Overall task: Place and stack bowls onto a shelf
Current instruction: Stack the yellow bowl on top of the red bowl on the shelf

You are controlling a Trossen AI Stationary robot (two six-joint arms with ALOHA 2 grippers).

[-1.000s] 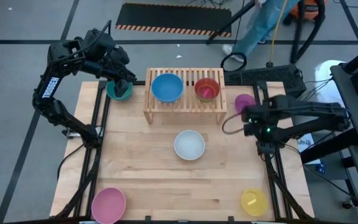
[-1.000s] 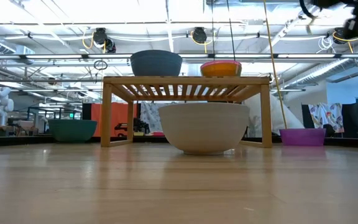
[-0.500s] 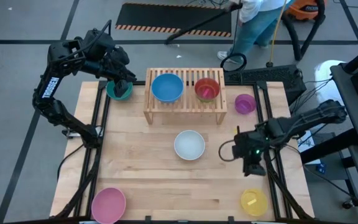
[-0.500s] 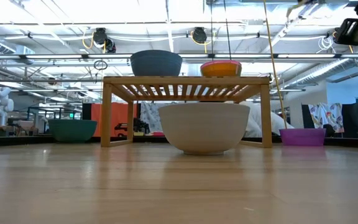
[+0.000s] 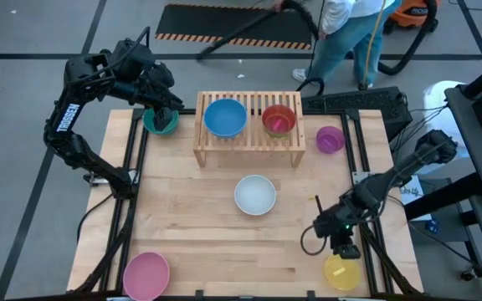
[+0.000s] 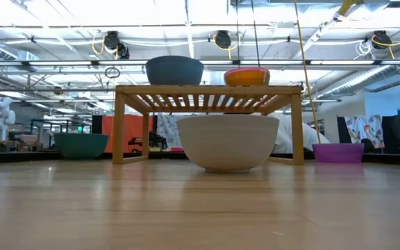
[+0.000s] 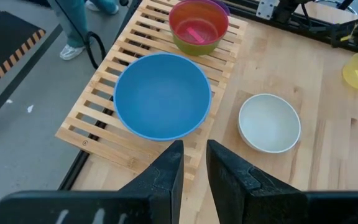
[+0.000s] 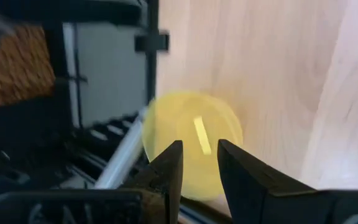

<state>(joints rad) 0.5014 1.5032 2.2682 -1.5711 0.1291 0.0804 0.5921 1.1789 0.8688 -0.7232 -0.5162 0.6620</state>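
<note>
The light-wood shelf (image 5: pixel 249 144) stands by the far edge. A blue bowl (image 5: pixel 225 117) and a red bowl (image 5: pixel 279 119), nested in a green one, sit on its slats. On the table rest a teal bowl (image 5: pixel 156 125), a purple bowl (image 5: pixel 330 139), a white bowl (image 5: pixel 255 194), a pink bowl (image 5: pixel 146 274) and a yellow bowl (image 5: pixel 341 273). My right gripper (image 5: pixel 343 249) hovers just above the yellow bowl (image 8: pixel 191 118), fingers a narrow gap apart (image 8: pixel 200 149). My left gripper (image 5: pixel 167 114) waits over the teal bowl, also narrowly open (image 7: pixel 194 146).
A person walks on the floor beyond the far edge (image 5: pixel 346 33), with a hose and an orange vacuum there. Black frame rails (image 5: pixel 365 180) run along the table's left and right sides. The yellow bowl sits at the near right corner, close to the rail.
My right gripper has swung from beside the purple bowl toward the table's near edge and now stands over the yellow bowl. The person beyond the far edge has shifted. The left arm and all bowls have kept still.
</note>
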